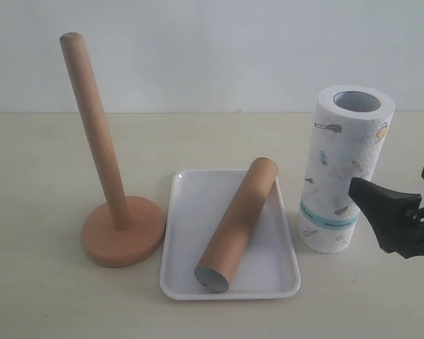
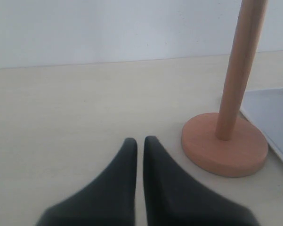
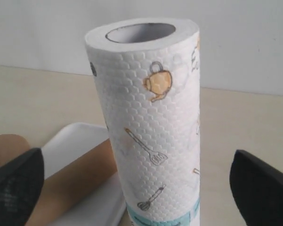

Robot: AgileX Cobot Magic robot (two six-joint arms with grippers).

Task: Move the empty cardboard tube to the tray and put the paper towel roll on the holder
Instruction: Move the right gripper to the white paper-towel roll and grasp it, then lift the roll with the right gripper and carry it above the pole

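Observation:
The brown cardboard tube (image 1: 238, 224) lies slantwise in the white tray (image 1: 194, 212). Left of the tray stands the wooden holder (image 1: 122, 233) with its tall pole bare. The printed paper towel roll (image 1: 342, 169) stands upright on the table just right of the tray. My right gripper (image 1: 398, 189) is open beside the roll's lower half; in the right wrist view its fingers (image 3: 19, 181) spread wide either side of the roll (image 3: 153, 117), apart from it. My left gripper (image 2: 140, 141) is shut and empty, well above the table, off to the left of the holder; it is outside the exterior view.
A pale wall runs behind the beige table. The tray's corner (image 2: 273, 115) shows beyond the holder in the left wrist view. The tube (image 3: 70, 181) and tray (image 3: 70, 139) lie just behind the roll in the right wrist view.

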